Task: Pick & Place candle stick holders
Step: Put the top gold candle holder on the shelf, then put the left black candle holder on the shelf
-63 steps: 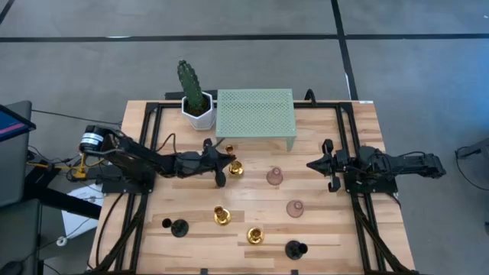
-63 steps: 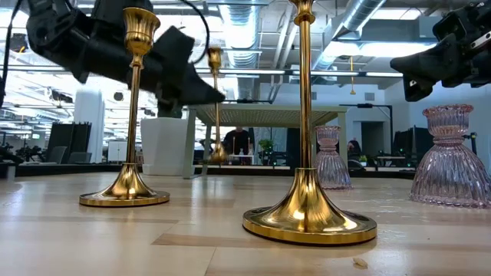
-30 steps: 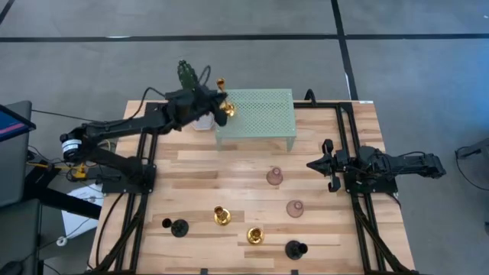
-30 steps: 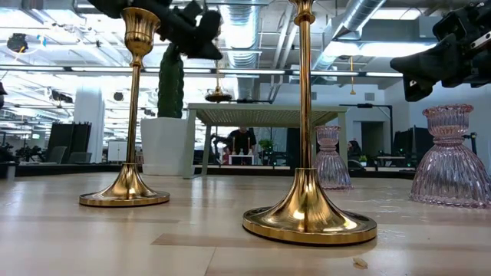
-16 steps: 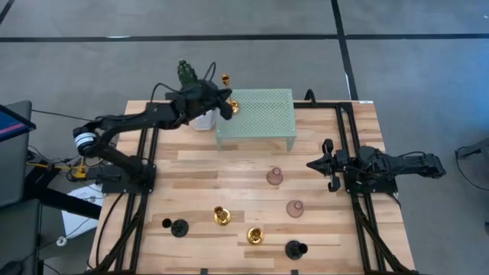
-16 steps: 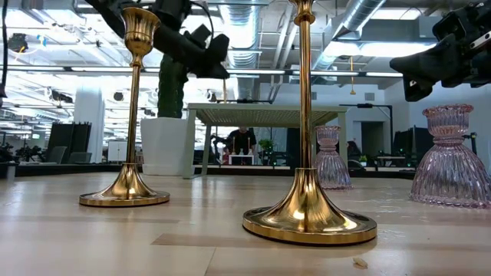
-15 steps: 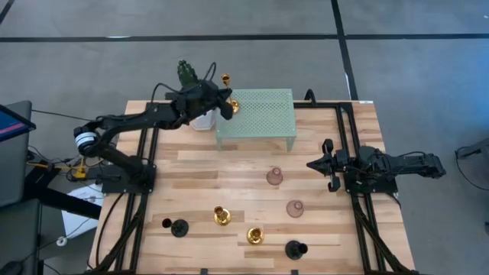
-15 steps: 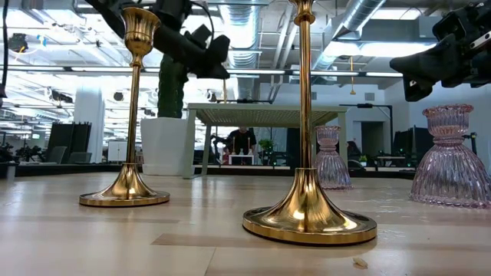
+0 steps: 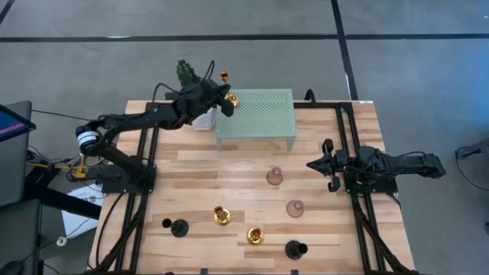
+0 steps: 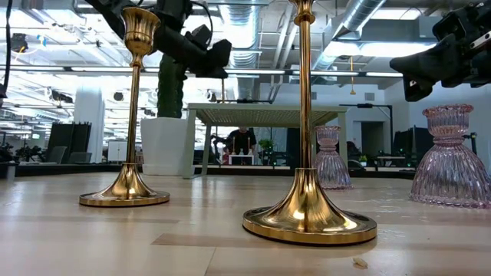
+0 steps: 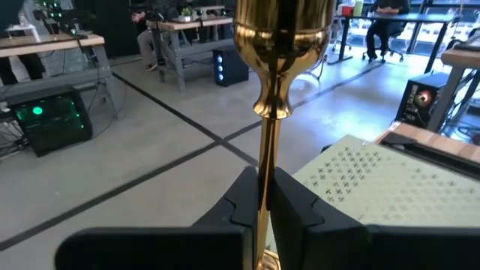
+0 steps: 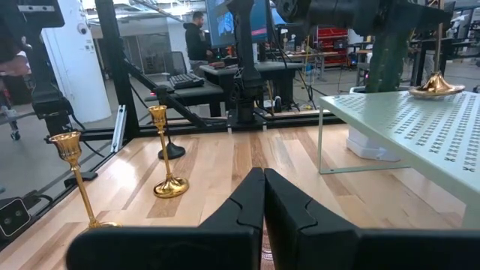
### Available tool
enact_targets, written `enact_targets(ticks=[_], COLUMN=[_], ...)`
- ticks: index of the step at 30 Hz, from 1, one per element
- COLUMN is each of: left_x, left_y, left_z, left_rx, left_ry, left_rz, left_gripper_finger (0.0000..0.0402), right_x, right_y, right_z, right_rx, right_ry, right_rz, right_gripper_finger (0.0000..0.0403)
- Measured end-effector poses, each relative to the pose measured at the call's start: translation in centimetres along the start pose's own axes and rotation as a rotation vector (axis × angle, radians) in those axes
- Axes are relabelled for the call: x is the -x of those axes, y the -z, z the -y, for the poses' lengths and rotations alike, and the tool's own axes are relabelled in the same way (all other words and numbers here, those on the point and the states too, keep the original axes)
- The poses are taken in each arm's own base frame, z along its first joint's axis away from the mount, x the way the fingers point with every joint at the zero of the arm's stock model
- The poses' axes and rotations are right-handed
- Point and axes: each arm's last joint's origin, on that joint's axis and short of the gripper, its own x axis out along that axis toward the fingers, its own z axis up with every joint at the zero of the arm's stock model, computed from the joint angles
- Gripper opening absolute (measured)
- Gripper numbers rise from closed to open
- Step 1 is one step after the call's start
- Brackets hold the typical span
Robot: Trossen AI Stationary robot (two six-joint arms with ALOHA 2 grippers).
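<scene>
- Left gripper [image 9: 222, 97] is raised over the far-left corner of the pale green perforated shelf [image 9: 256, 113], which stands at the far edge of the bench; its fingers [image 11: 292, 202] are clamped on the thin stem of a gold candle stick holder [image 9: 228, 93], held upright.
- In the left wrist view that holder's cup [image 11: 283, 34] rises above the fingers, stem pinched between them; the right wrist view shows its base [image 12: 436, 88] right at the shelf top — whether it touches cannot be told.
- Right gripper [image 9: 321, 163] waits near the right edge of the bench, above the wood, fingers pressed together on nothing.
- Two gold holders [image 9: 221, 215] [image 9: 254, 235] stand toward the near edge, around the middle of the bench.
- Two black holders — one [image 9: 178, 227] toward the near-left corner, one [image 9: 294, 248] at the near edge, right of centre.
- Two pink glass holders [image 9: 274, 176] [image 9: 295, 208] stand right of centre, well apart from the gold pair.
- Green cactus [image 9: 186, 72] in a white pot sits at the far edge, just left of the shelf, largely behind the left arm.
</scene>
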Motion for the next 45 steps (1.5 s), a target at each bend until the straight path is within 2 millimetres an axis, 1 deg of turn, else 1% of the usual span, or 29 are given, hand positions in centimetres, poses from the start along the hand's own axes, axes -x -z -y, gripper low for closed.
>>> enact_targets(ticks=[3, 13, 17, 22, 33, 36, 39, 42, 45], left_x=[-0.1, -0.7, -0.8, -0.8, -0.8, -0.4, 0.6, 1.9, 3.5], left_y=[0.1, 0.9, 0.9, 0.9, 0.9, 0.5, -0.4, -1.5, -2.0], left_z=[0.0, 0.4, 0.4, 0.4, 0.5, 0.6, 0.7, 1.0, 1.8], left_rx=[0.005, 0.0, 0.0, -0.043, -0.045, -0.042, -0.038, -0.032, -0.042], left_ry=[0.0, 0.004, 0.005, 0.006, 0.041, 0.047, 0.062, 0.093, 0.141], left_rz=[-0.002, -0.019, -0.01, -0.013, -0.009, -0.002, 0.017, 0.034, 0.0], left_gripper_finger=[0.0016, 0.0044, 0.0057, 0.0084, 0.0154, 0.0165, 0.017, 0.0169, 0.0163], right_x=[0.0, 0.0, 0.0, 0.0, 0.0, 0.0, 0.0, 0.0, 0.0], right_y=[0.0, 0.0, 0.0, 0.0, 0.0, 0.0, 0.0, 0.0, 0.0], right_z=[0.0, 0.0, 0.0, 0.0, 0.0, 0.0, 0.0, 0.0, 0.0], right_rx=[0.0, 0.0, 0.0, 0.0, 0.0, 0.0, 0.0, 0.0, 0.013], right_ry=[0.0, 0.0, 0.0, -0.001, -0.001, -0.002, -0.003, -0.004, -0.003], right_rz=[0.0, 0.0, 0.0, 0.0, 0.0, 0.0, -0.001, -0.001, 0.0], right_gripper_finger=[0.0, 0.0, 0.0, 0.0, 0.0, 0.0, 0.0, 0.0, 0.0])
